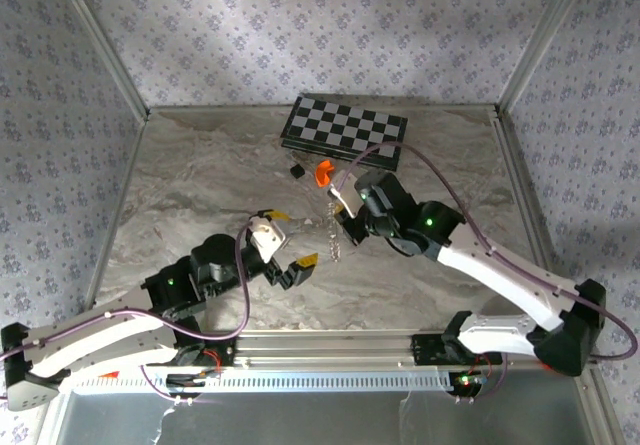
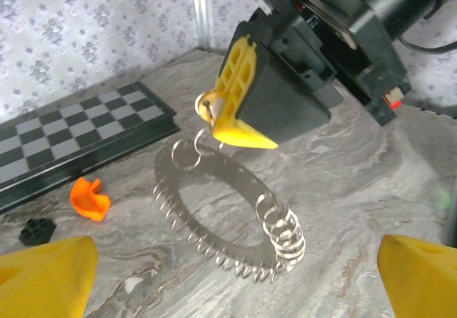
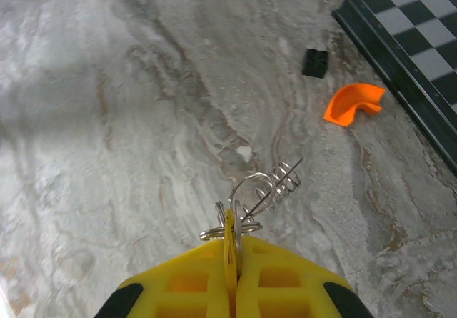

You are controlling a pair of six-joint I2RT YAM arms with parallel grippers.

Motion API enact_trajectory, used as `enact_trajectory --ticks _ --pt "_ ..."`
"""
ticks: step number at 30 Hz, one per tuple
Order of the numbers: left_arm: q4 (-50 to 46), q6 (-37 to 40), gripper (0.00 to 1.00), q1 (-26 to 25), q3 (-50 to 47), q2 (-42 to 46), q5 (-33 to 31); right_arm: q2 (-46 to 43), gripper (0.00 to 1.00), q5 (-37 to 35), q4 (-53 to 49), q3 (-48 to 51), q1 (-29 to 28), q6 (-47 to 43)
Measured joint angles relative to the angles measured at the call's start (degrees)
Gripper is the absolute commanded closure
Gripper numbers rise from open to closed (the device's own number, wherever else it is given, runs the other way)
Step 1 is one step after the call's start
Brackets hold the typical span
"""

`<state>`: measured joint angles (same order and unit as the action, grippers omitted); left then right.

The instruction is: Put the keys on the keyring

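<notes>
Left gripper (image 2: 228, 289) fingers wide apart, empty. Keyring (image 2: 280, 226) sits dead ahead between them, hanging from right gripper (image 2: 214, 118), which is pinched on its top loops. Long axis runs across in front of left gripper. Can't make out the key.

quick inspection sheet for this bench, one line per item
surface: marbled grey table, no spills seen
job's things: keyring hangs from the right gripper; key too small to tell
clutter: chessboard at the far edge; orange piece and black cube just in front of it
grippers: left gripper open, empty, beside the keyring; right gripper shut on keyring
cables: purple cable loops by each arm
surroundings: patterned walls, metal frame posts
</notes>
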<state>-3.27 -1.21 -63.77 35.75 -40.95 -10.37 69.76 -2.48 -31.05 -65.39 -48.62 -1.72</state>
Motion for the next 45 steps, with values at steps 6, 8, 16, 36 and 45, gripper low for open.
enact_trajectory --ticks 6,8,16,36,45 --pt "-0.26 -0.90 0.00 0.81 -1.09 -1.49 -3.72 8.07 1.00 1.66 4.24 -4.00 5.73 2.73" --pt "-0.46 -1.16 0.01 1.16 -1.16 -1.55 -4.37 10.69 1.00 1.16 5.27 -5.73 6.32 3.06" --pt "-0.02 -1.49 0.01 1.57 -1.84 -1.49 -3.67 22.80 1.00 1.14 10.16 -11.98 7.41 4.11" --pt "-1.27 -2.14 0.01 1.79 -1.86 1.79 -0.90 23.54 1.00 3.98 18.88 5.46 5.42 10.91" --pt "-2.12 -3.72 0.01 1.79 -2.71 2.40 -1.14 19.30 0.99 4.63 19.30 15.08 2.49 14.86"
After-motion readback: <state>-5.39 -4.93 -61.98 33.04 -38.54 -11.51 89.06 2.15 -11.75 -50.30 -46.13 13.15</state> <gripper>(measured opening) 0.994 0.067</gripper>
